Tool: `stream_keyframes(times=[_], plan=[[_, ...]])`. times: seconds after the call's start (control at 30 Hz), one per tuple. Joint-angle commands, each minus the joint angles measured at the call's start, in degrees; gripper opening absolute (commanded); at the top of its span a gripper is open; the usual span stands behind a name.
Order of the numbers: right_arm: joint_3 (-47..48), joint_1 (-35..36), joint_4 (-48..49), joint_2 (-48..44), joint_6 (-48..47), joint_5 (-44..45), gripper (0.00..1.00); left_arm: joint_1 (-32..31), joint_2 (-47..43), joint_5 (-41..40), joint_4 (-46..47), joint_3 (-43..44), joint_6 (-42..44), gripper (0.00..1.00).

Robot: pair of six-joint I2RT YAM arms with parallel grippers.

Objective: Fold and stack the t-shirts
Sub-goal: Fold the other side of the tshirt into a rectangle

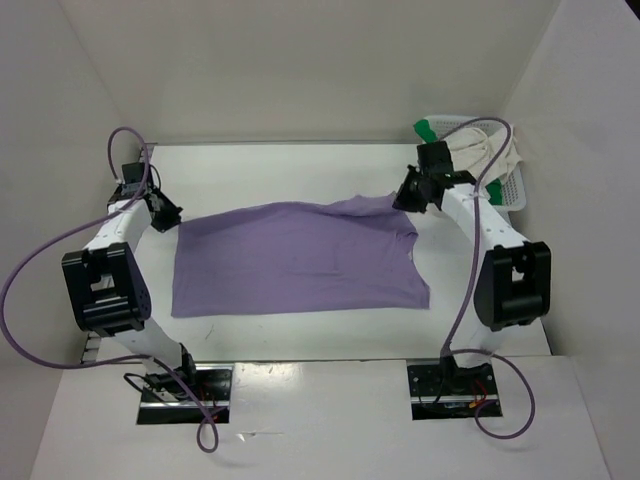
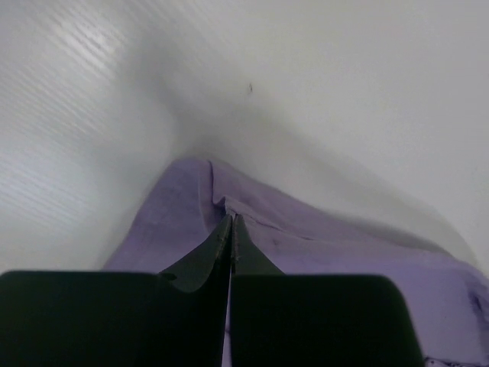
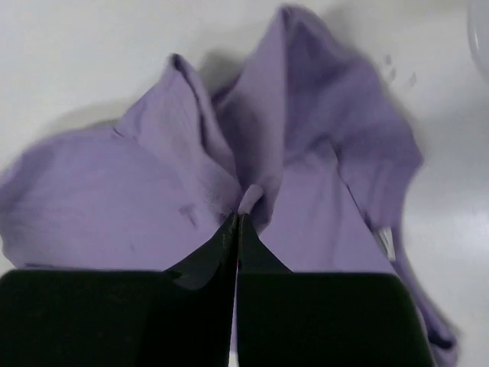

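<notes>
From above, the lavender t-shirt lies spread across the middle of the white table. It is mostly flat, and its far right corner is pulled up into a rumpled peak. The left gripper sits at the shirt's far left corner and the right gripper at the raised far right corner. At this range the fingertips are too small and dark to show how the jaws stand. At the table's far right corner a white mesh basket is partly covered by the right arm and its cable. The cream t-shirt is heaped in it, and only small patches of the green t-shirt show at its far left corner and near side.

In the left wrist view, the left gripper has its jaws pressed together with no gap. A raised fold of the lavender t-shirt runs right into the tips, so it is pinching the cloth. The dark finger bodies hide the lower part of the frame, and the rest of the shirt is cut off at the right edge.

In the right wrist view, the right gripper is likewise fully closed, nipping a bunched ridge of the lavender t-shirt, which fans out in creases on both sides. A small white scrap shows at the cloth's right edge, too blurred to identify. A pale curved edge in the top right corner is cut off, and I cannot tell what it is.
</notes>
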Motion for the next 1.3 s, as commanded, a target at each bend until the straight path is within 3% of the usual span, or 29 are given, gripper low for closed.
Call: stream_keyframes(times=[0.0, 0.1, 0.4, 0.73, 0.8, 0.83, 0.9, 1.03, 1.13, 1.17, 1.27], plan=[[-8.23, -0.1, 0.59, -9.81, 0.16, 0.03, 0.0, 0.22, -4.26, 1.61, -1.22, -2.17, -0.28, 0.0], [-15.51, -0.1, -1.25, -15.51, -0.37, 0.03, 0.0, 1.45, -5.41, 2.3, -1.84, -3.66, -0.28, 0.0], [-25.63, -2.9, -11.33, -29.03, 1.38, -0.84, 0.0, 5.04, -10.84, 4.49, -4.82, -7.25, -0.28, 0.0], [-27.4, -3.96, -22.17, -31.7, 2.01, -3.74, 0.0, 10.14, -12.71, 9.08, -6.67, -13.15, -0.8, 0.0], [-27.4, -3.44, -24.27, -31.71, 1.48, -2.87, 0.0, 11.2, -12.71, 10.21, -7.2, -14.73, -1.51, 0.1], [-26.88, -3.44, -24.29, -31.71, 0.96, -2.26, 0.03, 11.82, -13.23, 10.22, -7.21, -14.74, -2.03, 0.27], [-26.18, -2.91, -24.29, -31.71, 0.43, -2.95, 0.13, 12.96, -14.46, 10.22, -8.0, -13.78, -2.56, 0.35], [-20.91, -2.91, -22.71, -29.61, -0.19, -1.12, 0.33, 12.36, -17.8, 9.6, -10.37, -9.48, -3.09, 0.35], [-18.62, -2.91, -16.84, -27.85, 0.33, -2.07, 0.37, 8.32, -17.8, 10.73, -8.62, -8.85, -3.1, 0.35], [-18.61, -2.3, -14.21, -26.1, 0.34, -3.38, 0.31, 7.26, -17.8, 11.7, -6.18, -10.15, -3.09, 0.35], [-19.49, 2.25, -4.36, -19.27, 3.32, -3.4, 0.0, 1.99, -16.49, 13.2, -2.57, -12.44, -3.09, 0.35]])
